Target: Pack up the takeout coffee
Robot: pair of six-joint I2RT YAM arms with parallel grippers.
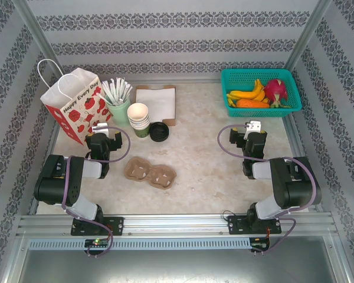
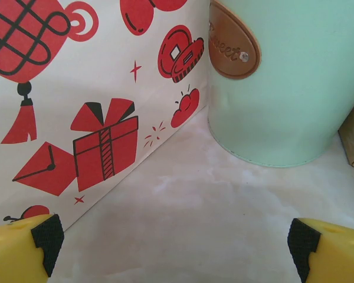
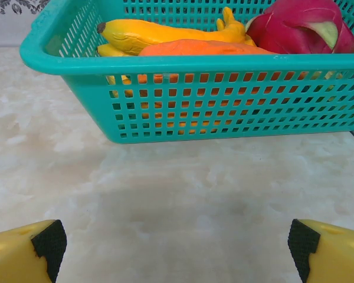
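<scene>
Spread and empty: left claw [image 2: 174, 243], right claw [image 3: 174, 243]. Overhead, the paper cup [image 1: 139, 118], seemingly stacked, stands beside the black lid [image 1: 159, 131]; the wrist views face the gift bag [image 2: 76, 118] and the basket [image 3: 194, 100].

Your left arm [image 1: 65, 183] sits folded at the lower left of the top view. Its base [image 1: 97, 226] is bolted at the bottom edge, the elbow is tucked out toward the left edge, and the forearm runs up-frame. The left gripper [image 1: 101, 128] points toward the top of the frame, left of centre. Your right arm [image 1: 292, 183] mirrors it at lower right, elbow out to the right edge, with the right gripper [image 1: 253, 127] aimed up-frame, right of centre. The two arms are well apart.

In the left wrist view the jaws are spread wide, with the yellow fingers [image 2: 15, 250] and black pads [image 2: 47, 239] in the bottom corners. The right wrist view shows the same: fingertips [image 3: 327, 250] in the bottom corners, jaws fully apart.
</scene>
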